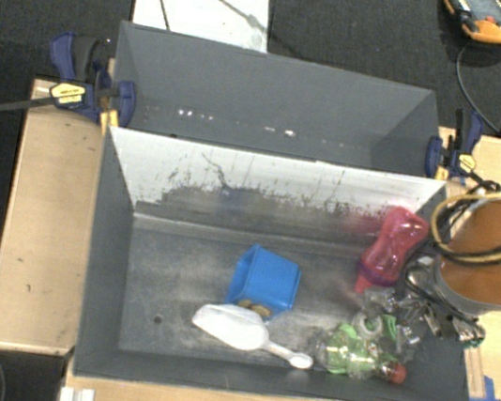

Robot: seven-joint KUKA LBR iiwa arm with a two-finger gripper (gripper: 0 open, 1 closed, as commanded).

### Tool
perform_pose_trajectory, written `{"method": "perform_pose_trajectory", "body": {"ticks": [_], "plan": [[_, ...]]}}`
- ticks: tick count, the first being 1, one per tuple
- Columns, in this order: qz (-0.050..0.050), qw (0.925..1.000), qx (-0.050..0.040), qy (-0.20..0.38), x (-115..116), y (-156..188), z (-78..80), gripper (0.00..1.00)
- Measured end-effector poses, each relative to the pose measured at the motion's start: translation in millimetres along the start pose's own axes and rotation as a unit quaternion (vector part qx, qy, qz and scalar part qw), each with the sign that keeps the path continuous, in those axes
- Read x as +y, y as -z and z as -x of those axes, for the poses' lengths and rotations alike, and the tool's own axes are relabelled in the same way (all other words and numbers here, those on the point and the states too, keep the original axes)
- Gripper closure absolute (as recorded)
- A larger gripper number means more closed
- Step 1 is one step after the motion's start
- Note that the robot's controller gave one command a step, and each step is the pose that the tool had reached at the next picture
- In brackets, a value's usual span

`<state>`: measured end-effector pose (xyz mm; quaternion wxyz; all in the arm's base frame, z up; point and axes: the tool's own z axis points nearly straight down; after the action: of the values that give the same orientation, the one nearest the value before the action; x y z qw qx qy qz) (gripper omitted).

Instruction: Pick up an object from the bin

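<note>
The tool, its opening impossible to judge, hangs over the near right corner of the bin; a crumpled clear-green plastic thing lies just near-left, lengthwise left-to-right.

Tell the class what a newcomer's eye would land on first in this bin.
The bright blue block near the middle of the grey bin stands out first, with a white scoop lying just in front of it. At the right, a pink bottle-shaped thing lies by the back wall, and the gripper hangs just below it, close to a clear green crumpled thing.
</note>
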<state>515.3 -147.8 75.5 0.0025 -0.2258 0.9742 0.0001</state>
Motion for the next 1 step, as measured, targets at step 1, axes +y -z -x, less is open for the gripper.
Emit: {"method": "perform_pose_trajectory", "body": {"ticks": [1], "plan": [[0.0,1.0,-0.0004,-0.001,0.4,4.1,0.0,1.0]]}}
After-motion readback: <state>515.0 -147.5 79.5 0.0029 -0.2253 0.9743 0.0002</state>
